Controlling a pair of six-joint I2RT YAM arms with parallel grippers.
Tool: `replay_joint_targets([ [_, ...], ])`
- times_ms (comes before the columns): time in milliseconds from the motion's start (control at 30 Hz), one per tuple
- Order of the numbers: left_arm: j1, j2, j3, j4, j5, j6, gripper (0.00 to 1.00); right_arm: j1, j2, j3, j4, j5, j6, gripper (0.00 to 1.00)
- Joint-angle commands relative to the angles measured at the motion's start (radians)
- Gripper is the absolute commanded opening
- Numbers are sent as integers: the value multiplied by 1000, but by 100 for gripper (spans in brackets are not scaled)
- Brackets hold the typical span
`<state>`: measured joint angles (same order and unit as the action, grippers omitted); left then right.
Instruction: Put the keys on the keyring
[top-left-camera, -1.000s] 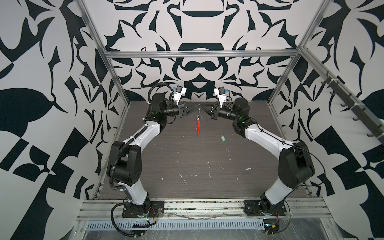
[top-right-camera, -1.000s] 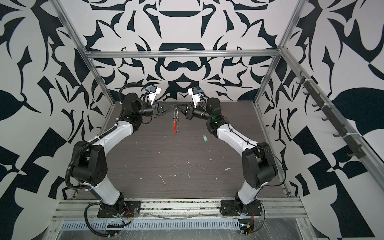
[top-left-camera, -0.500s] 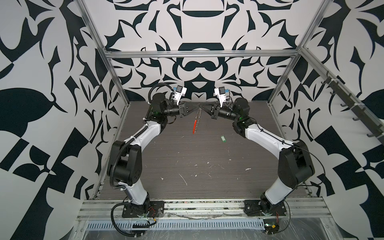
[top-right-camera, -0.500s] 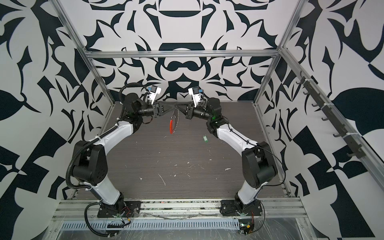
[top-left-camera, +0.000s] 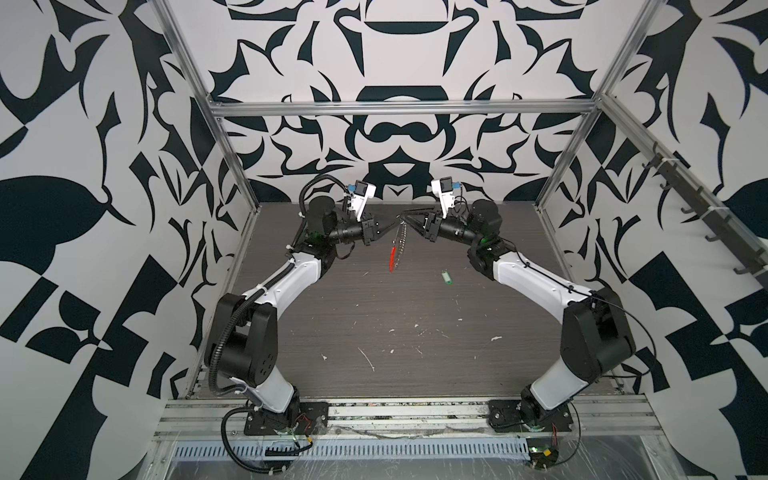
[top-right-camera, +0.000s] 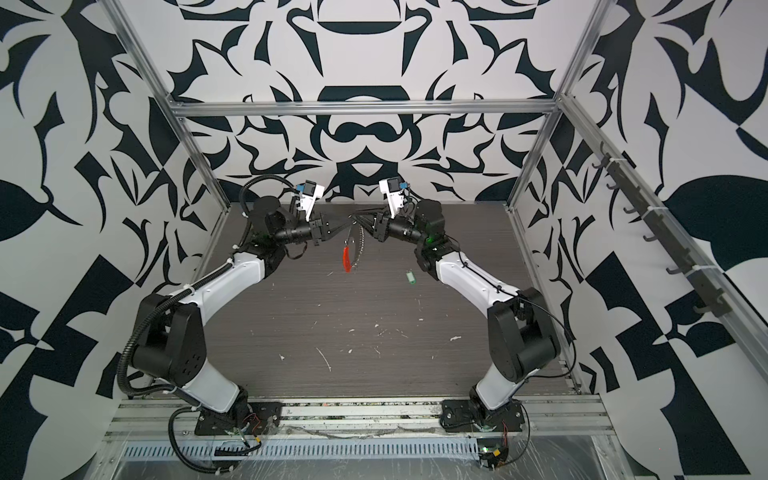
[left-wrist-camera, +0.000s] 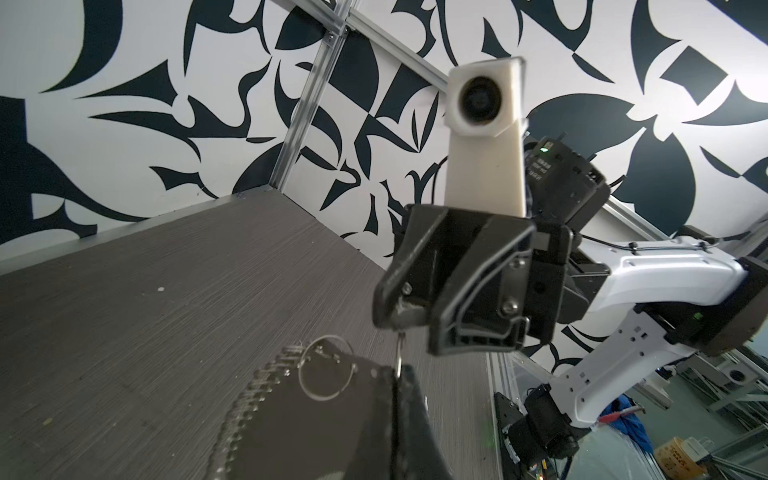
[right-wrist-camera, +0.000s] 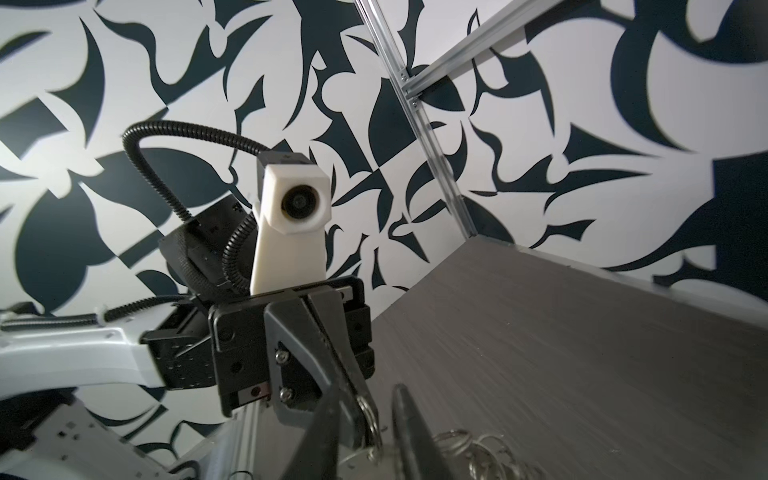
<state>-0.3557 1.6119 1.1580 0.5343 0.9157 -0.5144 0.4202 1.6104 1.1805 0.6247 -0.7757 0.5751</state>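
- The left gripper (top-left-camera: 394, 223) is clamped fully closed on the top of the keyring (top-left-camera: 400, 245), which hangs above the table (top-left-camera: 374, 324) with its red segment (top-left-camera: 391, 258) lowest.
- The right gripper (top-left-camera: 409, 219) faces it with its jaws slightly parted, straddling the left tip and gripping nothing that shows.
- The keys (top-left-camera: 446, 277), a green tag, lie flat on the table, right of the keyring and apart from it.

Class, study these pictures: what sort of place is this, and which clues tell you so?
Probably a robotics lab test cell: a left arm and right arm bolted to a base rail, an aluminium frame around the table, and black-and-white patterned walls.
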Motion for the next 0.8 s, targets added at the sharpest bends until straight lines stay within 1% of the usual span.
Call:
replay_joint_targets([
  [0,-8,-47,-23,-12,-66,34,0,-30,-87,-15,48,39,8,32],
  [167,-16,-57,-46,-12,-76,36,0,-65,-150,-61,-15,82,-18,42],
  [200,-18,-61,-49,-20,-80,40,0,-72,-166,-71,-53,111,-37,45],
  [267,-27,-72,-52,-57,-102,61,0,-87,-200,-91,-139,182,-74,46],
  [367,-46,-91,-50,-148,-150,125,0,-111,-240,-106,-368,366,-129,46],
  [433,-59,-103,-52,-201,-193,154,0,-122,-232,-75,-596,506,-161,43],
  [533,-75,-112,-48,-256,-253,172,0,-139,-197,-71,-823,643,-200,41],
  [633,-80,-109,-29,-323,-301,152,0,-148,-160,-110,-919,695,-227,41],
  [767,-79,-99,3,-401,-320,106,0,-158,-100,-163,-947,676,-234,44],
])
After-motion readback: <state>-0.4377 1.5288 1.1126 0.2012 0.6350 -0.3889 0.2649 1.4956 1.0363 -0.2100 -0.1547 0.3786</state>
